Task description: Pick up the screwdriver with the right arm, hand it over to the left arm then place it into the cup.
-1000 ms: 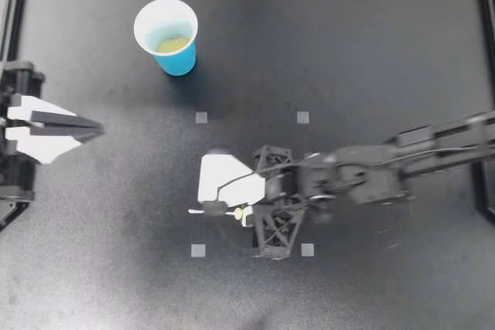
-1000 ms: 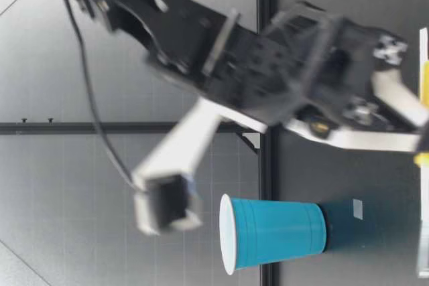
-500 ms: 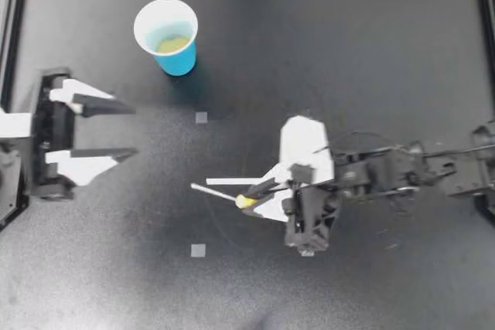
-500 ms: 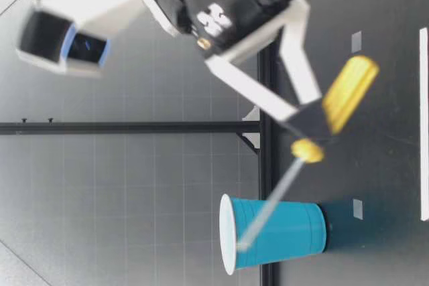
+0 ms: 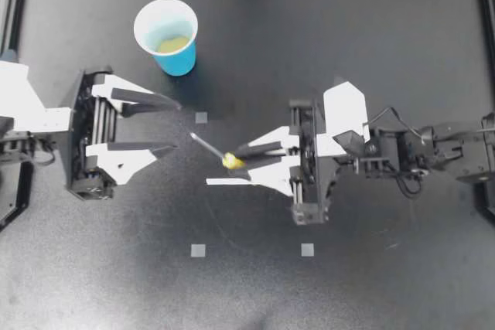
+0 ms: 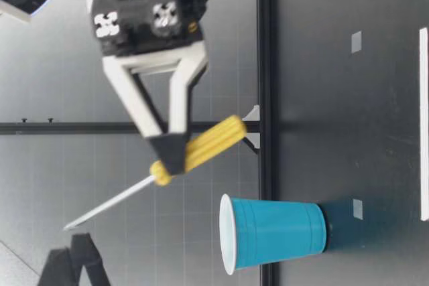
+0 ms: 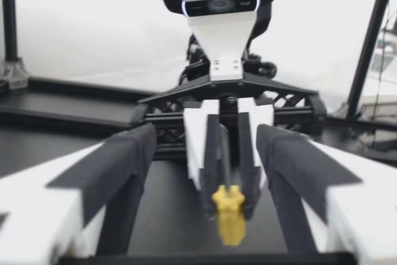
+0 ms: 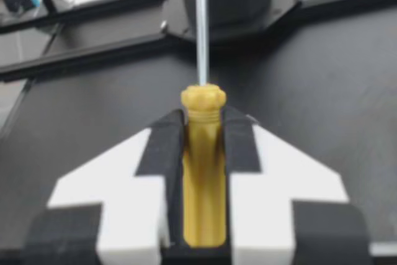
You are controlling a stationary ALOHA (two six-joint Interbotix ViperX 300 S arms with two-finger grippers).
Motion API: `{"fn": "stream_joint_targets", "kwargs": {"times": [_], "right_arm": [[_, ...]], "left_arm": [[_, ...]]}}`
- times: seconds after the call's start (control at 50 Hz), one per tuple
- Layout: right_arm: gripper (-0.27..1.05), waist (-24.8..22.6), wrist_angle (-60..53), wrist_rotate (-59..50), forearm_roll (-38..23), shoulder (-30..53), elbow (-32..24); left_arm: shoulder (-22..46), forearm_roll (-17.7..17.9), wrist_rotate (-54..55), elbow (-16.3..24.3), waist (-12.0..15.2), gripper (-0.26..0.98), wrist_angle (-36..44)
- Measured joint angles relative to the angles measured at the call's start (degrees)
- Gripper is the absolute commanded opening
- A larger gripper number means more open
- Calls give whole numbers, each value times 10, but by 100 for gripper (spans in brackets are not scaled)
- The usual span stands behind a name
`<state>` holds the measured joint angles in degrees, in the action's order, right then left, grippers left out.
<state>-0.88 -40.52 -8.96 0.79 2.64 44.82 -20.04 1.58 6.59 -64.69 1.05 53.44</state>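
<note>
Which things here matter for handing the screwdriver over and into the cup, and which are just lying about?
Part of the job: screwdriver, held in my right gripper; my left gripper, open; blue cup.
Just lying about: grey square markers on the table.

top: overhead, down; low: table-level, across; wrists: close, facing; shared: screwdriver (image 5: 229, 161)
</note>
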Motion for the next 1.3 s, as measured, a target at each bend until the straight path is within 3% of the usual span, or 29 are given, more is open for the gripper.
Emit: {"fn": "stream_joint_targets", "kwargs": {"times": [0.62, 0.76, 1.04, 1.3], "right_arm": [[5, 11, -4, 26, 3, 1, -42], [5, 13, -5, 26, 3, 1, -43], [5, 14, -7, 26, 2, 5, -49], [10, 13, -7, 19, 4, 6, -49]], "left_arm": [[53, -18, 26, 33, 0, 63, 51], [54, -19, 26, 33, 0, 50, 58], [62, -19, 27, 40, 1, 10, 59], [65, -18, 27, 41, 3, 7, 59]]}}
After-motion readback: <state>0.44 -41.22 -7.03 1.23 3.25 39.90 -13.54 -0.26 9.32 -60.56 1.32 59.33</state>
